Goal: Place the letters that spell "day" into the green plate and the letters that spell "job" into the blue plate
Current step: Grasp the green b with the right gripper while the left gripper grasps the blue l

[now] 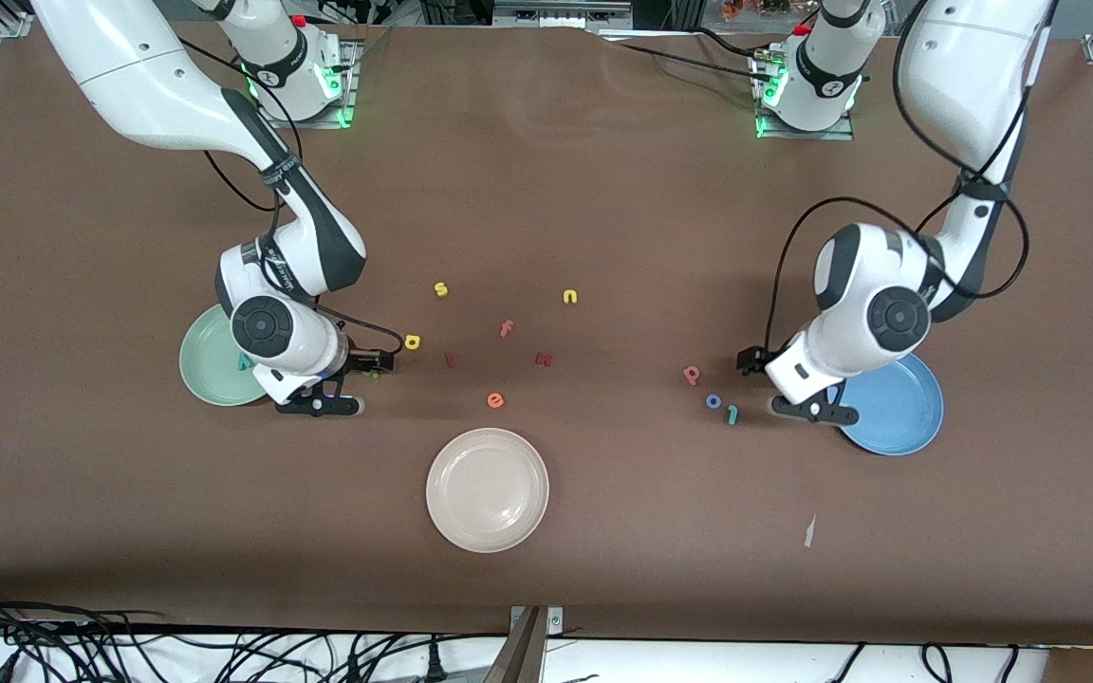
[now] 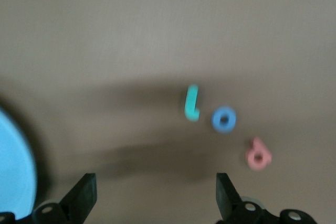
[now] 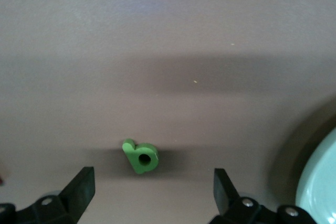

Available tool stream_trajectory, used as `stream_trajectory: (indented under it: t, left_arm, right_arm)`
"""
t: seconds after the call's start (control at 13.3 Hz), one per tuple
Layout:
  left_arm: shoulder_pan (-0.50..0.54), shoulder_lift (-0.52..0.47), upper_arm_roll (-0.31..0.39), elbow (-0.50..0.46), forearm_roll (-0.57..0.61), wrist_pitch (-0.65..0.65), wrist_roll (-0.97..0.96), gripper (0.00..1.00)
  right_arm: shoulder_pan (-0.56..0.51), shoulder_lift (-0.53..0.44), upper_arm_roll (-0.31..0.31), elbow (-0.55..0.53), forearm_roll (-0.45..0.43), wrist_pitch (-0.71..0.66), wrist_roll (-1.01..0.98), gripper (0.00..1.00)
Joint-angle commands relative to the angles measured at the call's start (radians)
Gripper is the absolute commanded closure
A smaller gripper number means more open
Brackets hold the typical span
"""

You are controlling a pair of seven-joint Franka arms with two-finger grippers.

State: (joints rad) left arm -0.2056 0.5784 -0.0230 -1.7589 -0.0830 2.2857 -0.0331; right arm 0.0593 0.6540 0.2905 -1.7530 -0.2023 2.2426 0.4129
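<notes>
The green plate holds a teal "y", half hidden by the right arm. My right gripper hangs open low over the table beside that plate. A green rounded letter lies just ahead of its fingers, untouched. A yellow rounded letter lies close by. At the left arm's end, my left gripper is open at the blue plate's rim. Near it lie the teal "j", blue "o" and salmon "b", all on the table.
A cream-white plate sits nearest the front camera, mid-table. Loose letters lie mid-table: yellow "s", yellow "n", pink "f", orange "e" and two dark red ones. A paper scrap lies near the front edge.
</notes>
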Motion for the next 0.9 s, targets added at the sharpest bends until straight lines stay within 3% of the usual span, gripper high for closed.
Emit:
stream_trajectory:
  t: [0.0,0.3,0.53,0.68,0.75,0.83]
  left_arm:
    - [-0.029,0.129,0.038,0.136,-0.023,0.070,-0.002,0.00]
    - [-0.057,0.195,0.040,0.141,-0.024,0.173,-0.028,0.01]
    - [-0.072,0.210,0.040,0.141,-0.017,0.176,-0.090,0.03]
    - [-0.075,0.215,0.040,0.141,-0.014,0.176,-0.091,0.16]
    - [-0.078,0.213,0.040,0.139,-0.012,0.176,-0.090,0.30]
    - [-0.077,0.210,0.040,0.139,-0.012,0.176,-0.087,0.34]
  right_arm:
    - [0.002,0.007,0.001,-0.008,-0.019,0.028,-0.061,0.00]
    - [0.002,0.007,0.001,-0.063,-0.026,0.107,-0.124,0.00]
    - [0.001,0.004,0.001,-0.088,-0.074,0.124,-0.135,0.04]
    - [0.001,0.003,0.001,-0.088,-0.074,0.124,-0.144,0.15]
    - [0.001,0.003,0.001,-0.086,-0.074,0.124,-0.144,0.20]
    - [0.001,0.003,0.001,-0.086,-0.074,0.124,-0.144,0.23]
